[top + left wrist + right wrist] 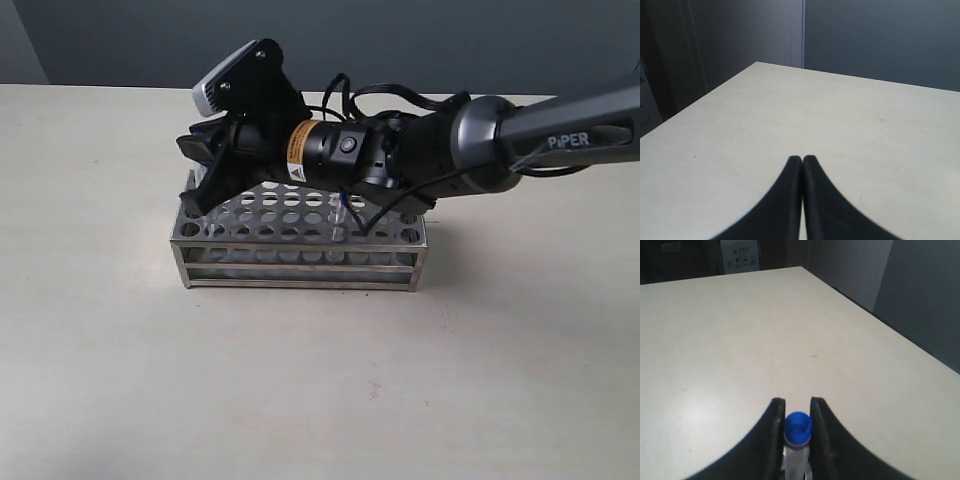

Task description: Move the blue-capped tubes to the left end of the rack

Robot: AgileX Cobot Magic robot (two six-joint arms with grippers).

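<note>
- The rack (300, 250) stood on the table (300, 400); the right tool (195, 180), the nearer one, hovered above the rack's left end.
- The left tool (802, 161) was pressed together and empty, with no rack in sight.
- The right tool (797, 405) pinched a blue-capped tube (798, 427) just below its cap; the rack's holes probably lay beneath.

Rows of round holes punched across top plate of long silver metal rack (300, 268). Bright blue cap seen on thin clear tube (798, 426), between fingers of black right gripper (797, 404). Black left gripper (802, 159). Plain pale cream tabletop (320, 400). Dark grey arm (490, 130) lettered in white; orange label (297, 143) at wrist.
</note>
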